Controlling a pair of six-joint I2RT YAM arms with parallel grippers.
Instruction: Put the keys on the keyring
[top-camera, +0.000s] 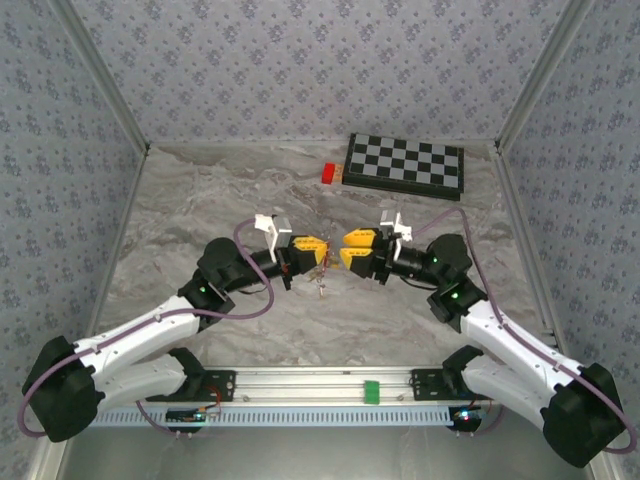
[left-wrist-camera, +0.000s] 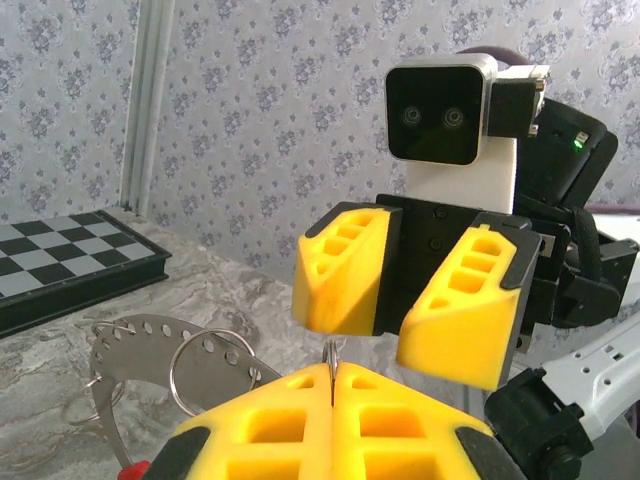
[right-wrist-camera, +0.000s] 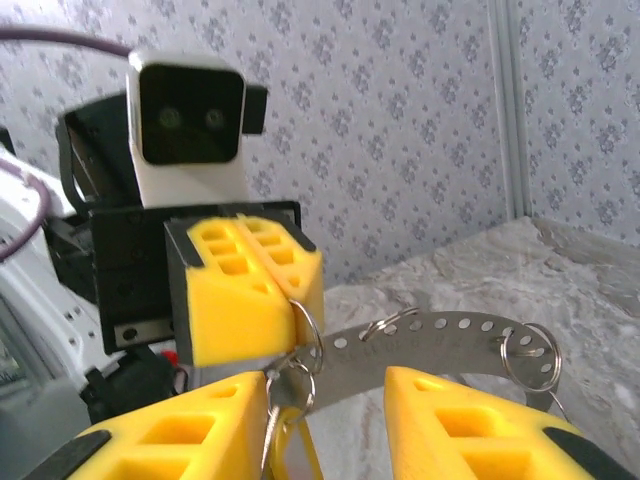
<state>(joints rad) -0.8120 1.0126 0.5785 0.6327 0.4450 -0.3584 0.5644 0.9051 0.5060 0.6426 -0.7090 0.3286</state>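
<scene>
The keyring (right-wrist-camera: 430, 338) is a curved grey band full of holes with small split rings on it; in the left wrist view the keyring (left-wrist-camera: 140, 350) hangs off to the left, a red bit at its lower end. My left gripper (left-wrist-camera: 332, 372) is shut on one thin split ring at the band's end. From that ring a key (right-wrist-camera: 288, 400) dangles with its yellow head low in the frame, resting against the inner side of one right finger. My right gripper (right-wrist-camera: 325, 385) is open, nose to nose with the left gripper (top-camera: 316, 247). From above, the keys (top-camera: 322, 288) hang between both grippers.
A folded chessboard (top-camera: 405, 165) lies at the back of the marble table, with a red block (top-camera: 328, 173) beside its left end. Patterned walls close in the back and both sides. The right gripper (top-camera: 352, 248) and the left one meet above the table's middle.
</scene>
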